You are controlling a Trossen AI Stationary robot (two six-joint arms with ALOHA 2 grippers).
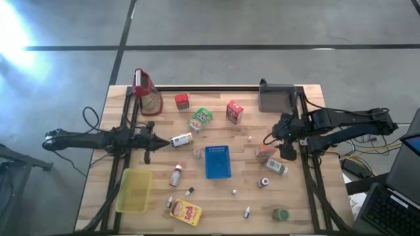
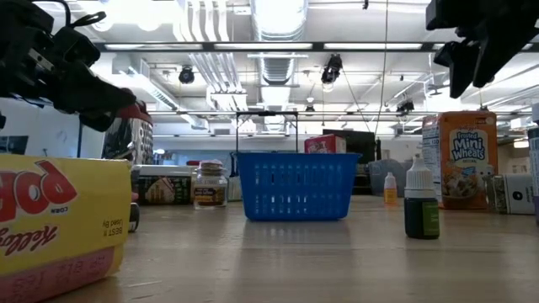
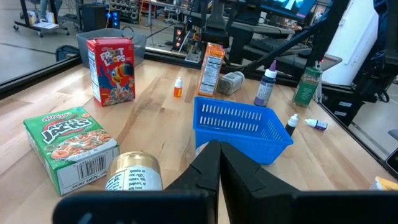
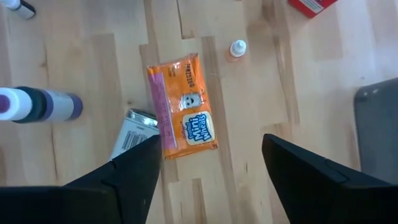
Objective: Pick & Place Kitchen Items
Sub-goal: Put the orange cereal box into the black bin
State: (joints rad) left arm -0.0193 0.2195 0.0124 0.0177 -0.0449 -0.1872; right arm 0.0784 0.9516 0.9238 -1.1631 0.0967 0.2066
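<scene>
At the right gripper (image 4: 210, 149): spread wide, pinching nothing, hanging over the table (image 4: 81, 56). Directly beneath, reaching up between the two fingers: the orange Mini Wheats carton (image 4: 181, 106), clear of both. Stands upright by the low view and the left wrist view. Touching its lower corner on one side: a grey-and-white jar (image 4: 132, 140). Farther out on that side: a purple-capped bottle (image 4: 37, 104), standing upright. Beyond the carton: a small white-capped orange bottle (image 4: 237, 48), just apart. Off to the other side: the grey bin (image 4: 376, 124).

Judging the carton: probably light, thin card, stiff along the edges but easily dented on the broad faces; smooth printed skin, so perhaps a little slippery. Best taken across the two narrow sides, gently, keeping off the jar. Likely to tip if nudged high up.

Well away across the table: the left gripper (image 3: 214, 155), fingers pressed together on nothing, waiting near a label-wrapped jar (image 3: 132, 177) and the blue basket (image 3: 239, 121).
</scene>
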